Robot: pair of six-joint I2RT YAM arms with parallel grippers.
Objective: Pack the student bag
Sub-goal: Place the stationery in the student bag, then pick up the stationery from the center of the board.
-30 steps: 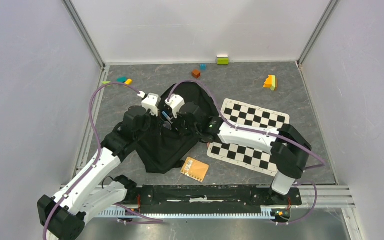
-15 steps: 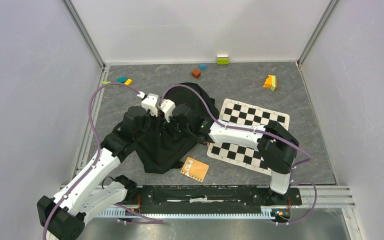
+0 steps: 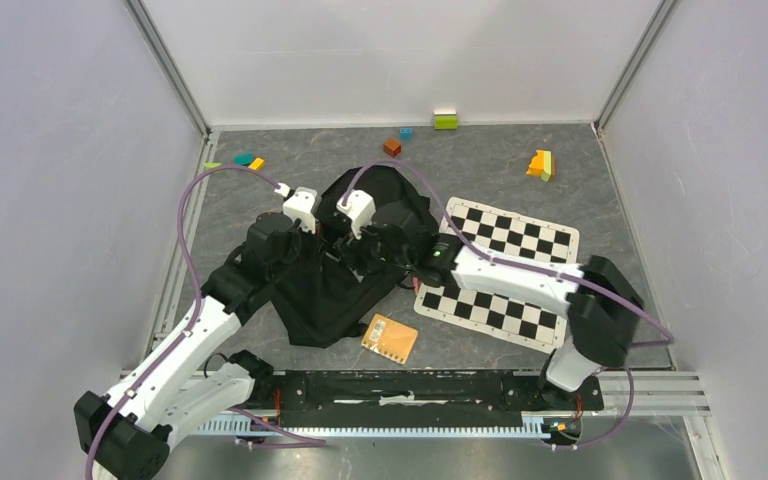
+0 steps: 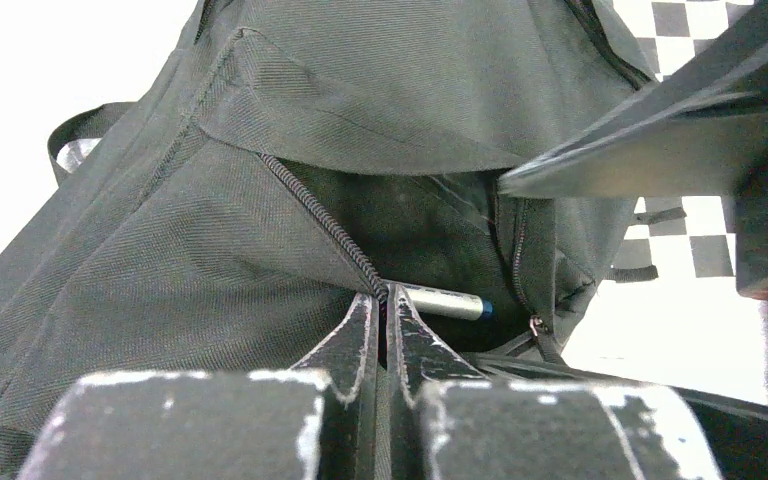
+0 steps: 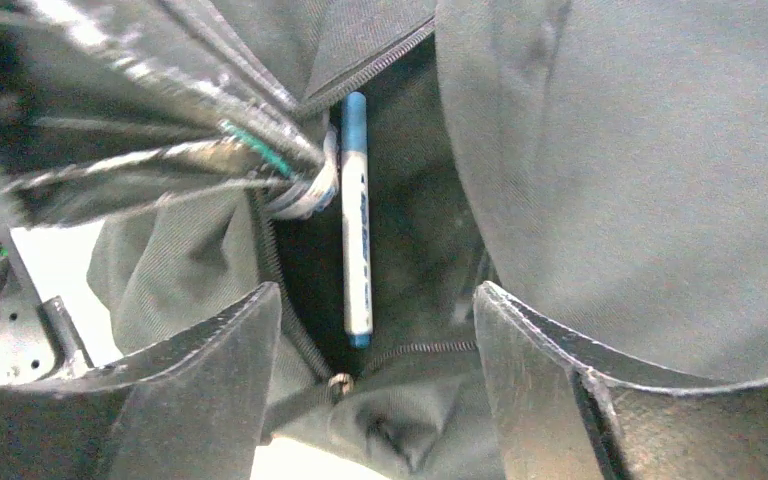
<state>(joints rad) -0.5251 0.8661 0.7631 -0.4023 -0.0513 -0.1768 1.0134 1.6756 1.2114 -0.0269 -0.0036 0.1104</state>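
Out on the bench (image 3: 520, 170), the student bag (image 3: 325, 295) sits mid-surface under both arms. My right gripper (image 5: 372, 305) was clenched a second ago, now it's released and empty; my left gripper (image 4: 385, 315) stays clamped on the zipper edge (image 4: 320, 225). Only wrist views show the blue-and-white marker (image 5: 356, 230) lying inside the opening

A black-and-white checkered board (image 3: 508, 236) is laid flat on the grey tabletop (image 3: 620, 210). An orange notebook (image 3: 390, 337) is seen near the board's near left corner. Beyond the board's far edge, a yellow, orange and green wedge stack (image 3: 540, 164) is set to the right. A brown cube (image 3: 392, 147), a small blue cube (image 3: 406, 131) and a green-and-white block (image 3: 445, 120) are placed farther back. A teal piece (image 3: 245, 158) and a yellow piece (image 3: 257, 163) are found well off to the board's far left.
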